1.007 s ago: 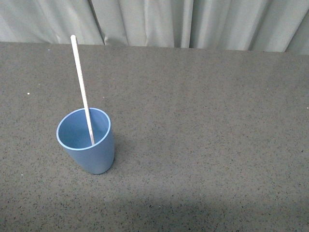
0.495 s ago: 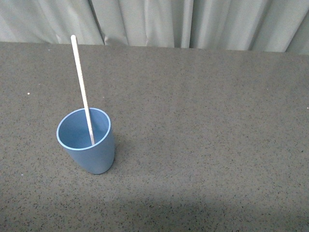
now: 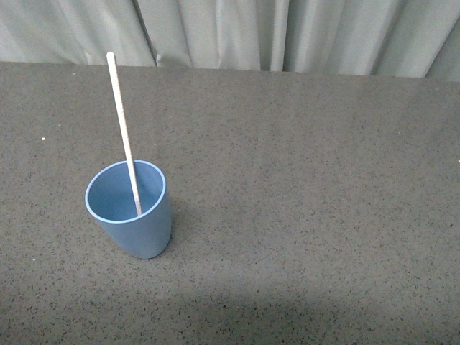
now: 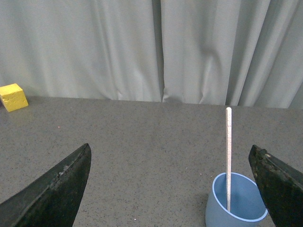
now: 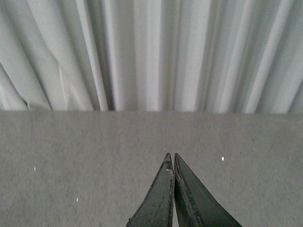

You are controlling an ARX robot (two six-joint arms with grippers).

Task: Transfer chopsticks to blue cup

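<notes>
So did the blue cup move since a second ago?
No. In the front view the blue cup sits at the same spot on the table, with the chopstick leaning the same way inside.

One chopstick [image 3: 123, 133], one blue cup [image 3: 131, 215], one yellow block [image 4: 13, 97]

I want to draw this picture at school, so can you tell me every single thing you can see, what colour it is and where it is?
blue cup: one, light blue, standing upright on the table, toward the robot's left.
chopsticks: one stick, cream white, lower end inside the cup, leaning on its rim, top poking high above it.
yellow block: one, yellow, at the far table edge by the curtain, seen only in the left wrist view.
table: one, dark grey and speckled, under everything.
curtain: one, pale grey, hanging behind the table.
left gripper: one, black, jaws wide open, holding nothing.
right gripper: one, black, jaws closed together, holding nothing.
</notes>
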